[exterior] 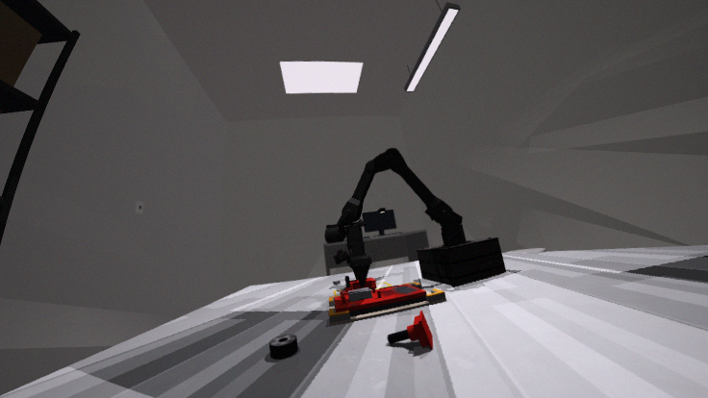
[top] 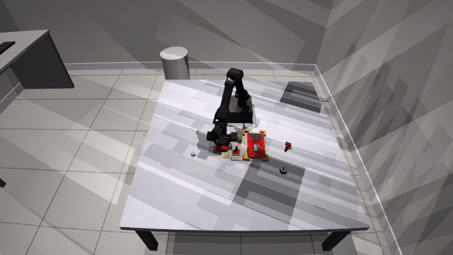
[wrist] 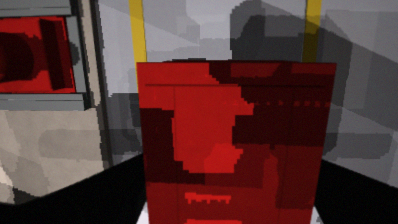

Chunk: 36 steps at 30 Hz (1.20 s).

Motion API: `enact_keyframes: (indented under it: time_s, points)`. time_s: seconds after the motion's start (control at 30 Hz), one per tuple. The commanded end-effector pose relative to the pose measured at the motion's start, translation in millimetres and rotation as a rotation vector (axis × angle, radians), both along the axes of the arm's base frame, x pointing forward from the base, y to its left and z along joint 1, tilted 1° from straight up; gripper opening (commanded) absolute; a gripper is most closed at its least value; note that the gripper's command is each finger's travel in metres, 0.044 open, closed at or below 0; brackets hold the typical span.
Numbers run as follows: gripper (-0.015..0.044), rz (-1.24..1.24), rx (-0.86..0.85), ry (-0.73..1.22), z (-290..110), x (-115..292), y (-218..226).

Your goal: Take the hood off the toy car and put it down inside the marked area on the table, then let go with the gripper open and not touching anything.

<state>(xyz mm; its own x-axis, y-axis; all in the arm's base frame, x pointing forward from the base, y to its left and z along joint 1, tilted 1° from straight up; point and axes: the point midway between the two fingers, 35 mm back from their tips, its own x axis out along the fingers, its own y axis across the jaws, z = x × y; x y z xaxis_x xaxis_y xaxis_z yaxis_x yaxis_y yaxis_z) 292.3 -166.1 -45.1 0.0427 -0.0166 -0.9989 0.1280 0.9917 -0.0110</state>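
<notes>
Release too early would drop the red hood, clamped in the tool, across the yellow-marked area's border (toward the table's left edge).

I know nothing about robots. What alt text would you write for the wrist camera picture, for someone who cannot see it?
A flat red hood fills the middle of the picture, clamped in the black gripper and seen from just behind it. Beyond it, two yellow lines mark the grey table, and a red part sits in a grey holder at upper left.
</notes>
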Motion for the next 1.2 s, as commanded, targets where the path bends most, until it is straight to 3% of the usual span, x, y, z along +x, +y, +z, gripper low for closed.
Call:
enact_keyframes:
  time_s: [0.0,0.03,0.6,0.83,1.17]
  points:
    - [0.0,0.004,0.006,0.004,-3,-1,1]
    - [0.0,0.004,0.006,0.004,-3,-1,1]
    - [0.044,0.0,0.001,0.001,2,0,0]
    - [0.044,0.0,0.0,0.009,70,-2,1]
    - [0.044,0.0,0.0,0.01,72,-2,1]
